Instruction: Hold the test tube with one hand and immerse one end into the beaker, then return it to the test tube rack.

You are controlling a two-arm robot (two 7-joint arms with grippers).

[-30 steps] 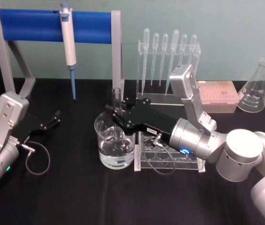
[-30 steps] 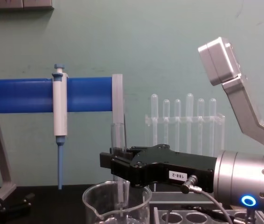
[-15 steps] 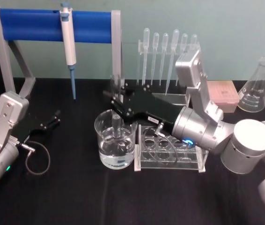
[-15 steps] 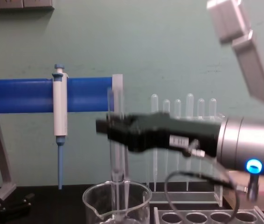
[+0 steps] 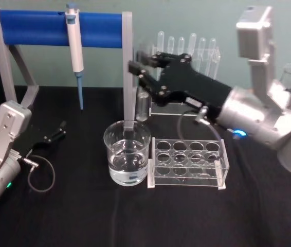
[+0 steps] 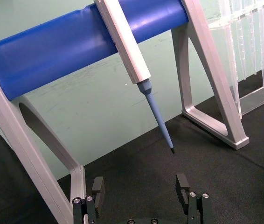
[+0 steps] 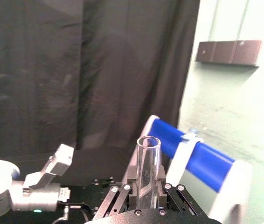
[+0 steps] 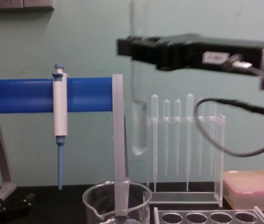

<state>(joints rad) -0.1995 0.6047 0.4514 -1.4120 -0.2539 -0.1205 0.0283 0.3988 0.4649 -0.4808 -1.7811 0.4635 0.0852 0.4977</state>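
- Lifted since a second ago, the clear round-bottomed glass test tube (image 8: 139, 107) now hangs upright, well above the wide clear glass beaker (image 8: 117, 201), its lower end out.
- Black right gripper (image 8: 139, 46) is clamped on its upper part.
- I judge the return step underway: next, carry it to the clear plastic rack with round holes (image 5: 187, 162).
- Left gripper (image 6: 141, 191) rests parked at the table's left, fingers apart, empty.

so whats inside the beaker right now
The beaker holds clear liquid only. The test tube hangs above its rim, clamped in the right gripper. The beaker's base is cut off in the chest view.
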